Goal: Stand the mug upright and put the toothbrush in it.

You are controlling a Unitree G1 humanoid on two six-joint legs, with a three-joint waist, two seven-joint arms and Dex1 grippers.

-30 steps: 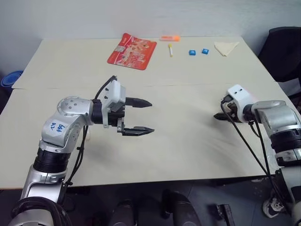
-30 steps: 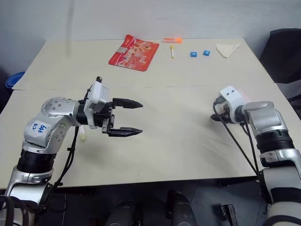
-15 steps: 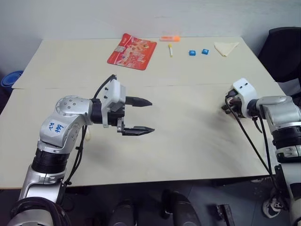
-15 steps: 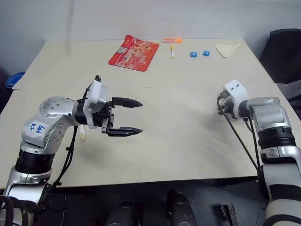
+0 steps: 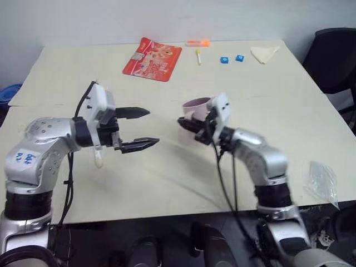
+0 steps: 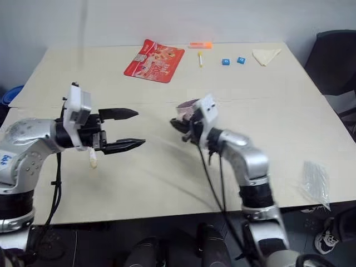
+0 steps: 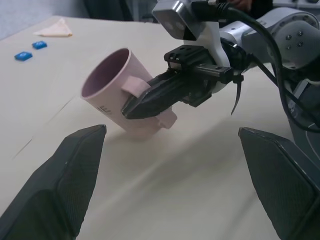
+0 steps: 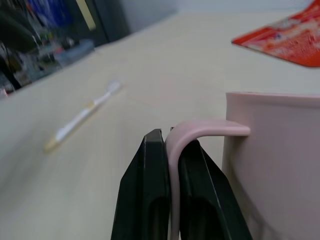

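Mug hangs tilted, its handle clamped in the right gripper, over the pale counter; left gripper gapes; grey wall beyond.

arms: silver-grey rounded metal shells with black ribbed joint rings | wrists: white boxy housings | left claw: two black tapered fingers | right claw: black fingers, black screwed bracket behind | cables: black, looped loosely along both forearms | marking: blue handwriting on left upper arm
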